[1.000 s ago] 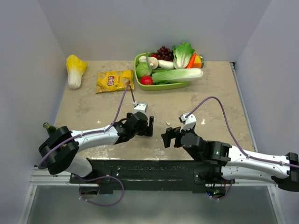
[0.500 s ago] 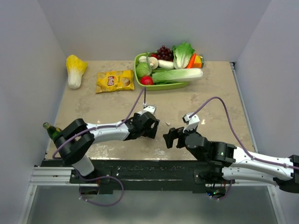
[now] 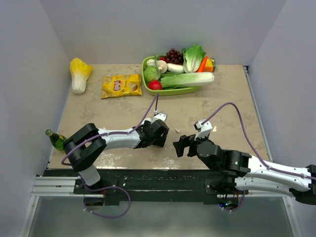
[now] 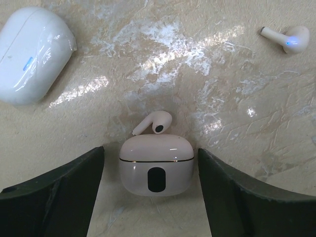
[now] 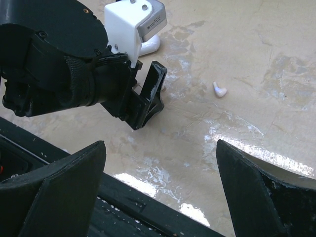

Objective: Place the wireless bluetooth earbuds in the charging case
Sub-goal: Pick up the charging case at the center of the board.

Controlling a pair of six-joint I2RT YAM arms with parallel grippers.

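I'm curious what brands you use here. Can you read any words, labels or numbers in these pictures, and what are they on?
Chip bag: a red logo, lettering too small to read.
White pod: a small blue mark, blurred, unreadable.
Cream case: only a dark oval window, no text.
Left wrist's camera mount: small print, unreadable.

My left gripper [image 4: 150,150] is matt black plastic. The case [image 4: 155,170] inside it and the earbud [image 4: 154,122] are smooth, glossy plastic; the table [image 4: 197,74] shines, faintly wrinkled.

A lab test cell: blank walls [image 3: 148,24] box in the tabletop [image 3: 98,111].
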